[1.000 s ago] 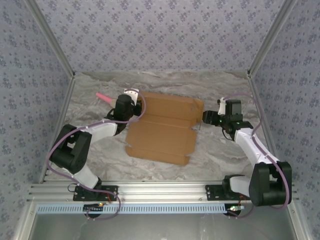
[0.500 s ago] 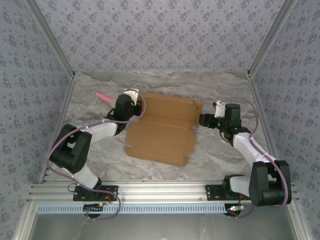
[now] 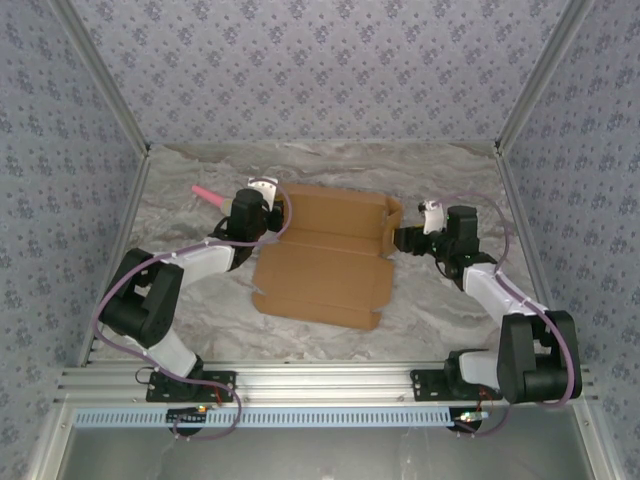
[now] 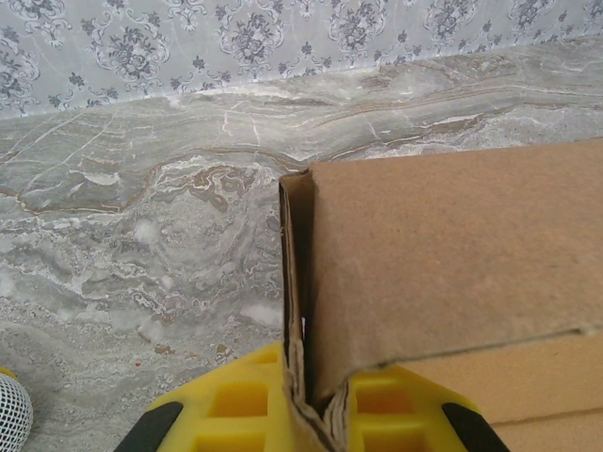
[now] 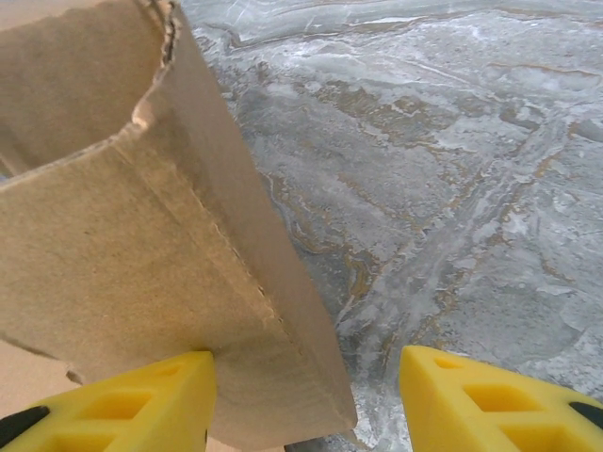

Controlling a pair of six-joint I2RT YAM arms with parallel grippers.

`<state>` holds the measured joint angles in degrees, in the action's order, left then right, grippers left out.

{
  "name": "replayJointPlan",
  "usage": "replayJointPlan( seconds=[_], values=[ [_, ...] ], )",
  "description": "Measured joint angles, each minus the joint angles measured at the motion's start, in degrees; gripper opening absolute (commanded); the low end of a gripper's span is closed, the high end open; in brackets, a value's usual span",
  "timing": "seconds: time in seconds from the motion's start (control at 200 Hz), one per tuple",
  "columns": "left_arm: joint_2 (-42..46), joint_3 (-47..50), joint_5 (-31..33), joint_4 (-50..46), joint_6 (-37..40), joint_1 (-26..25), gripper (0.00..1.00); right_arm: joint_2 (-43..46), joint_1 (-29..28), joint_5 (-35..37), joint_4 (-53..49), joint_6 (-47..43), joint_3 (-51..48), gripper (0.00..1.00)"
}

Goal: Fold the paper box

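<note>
So the paper box (image 3: 325, 260) is lying mostly flat on the marble worktop (image 3: 450, 300), open side up. The left gripper (image 3: 272, 207) sits at the box's far-left corner. From the left wrist view, its yellow fingers (image 4: 236, 410) are pinched on a side flap there, which stands up on edge. The right gripper (image 3: 399, 239) is at the box's right edge with its jaws spread wide. The right wrist view has the tilted-up right flap sitting in that gap, resting against one finger (image 5: 141, 395), with the other well clear of it. There's also a small pink stick (image 3: 207, 192) on the worktop, off past the box's far-left corner and not touching it.
</note>
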<state>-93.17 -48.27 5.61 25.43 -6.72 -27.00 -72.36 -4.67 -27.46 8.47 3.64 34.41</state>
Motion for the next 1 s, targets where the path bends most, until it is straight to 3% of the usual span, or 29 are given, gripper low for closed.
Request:
replayJointPlan(
  seconds=[0.665, 0.999],
  values=[
    [0.07, 0.0, 0.0, -0.37, 0.0, 0.0, 0.03, -4.02, -4.11, -0.35, 3.56, -3.63, 1.64, 0.55],
    [0.07, 0.0, -0.02, -0.39, 0.0, 0.0, 0.03, -4.59, -7.13, 4.37, 5.57, -4.57, 1.86, 0.54]
  ],
)
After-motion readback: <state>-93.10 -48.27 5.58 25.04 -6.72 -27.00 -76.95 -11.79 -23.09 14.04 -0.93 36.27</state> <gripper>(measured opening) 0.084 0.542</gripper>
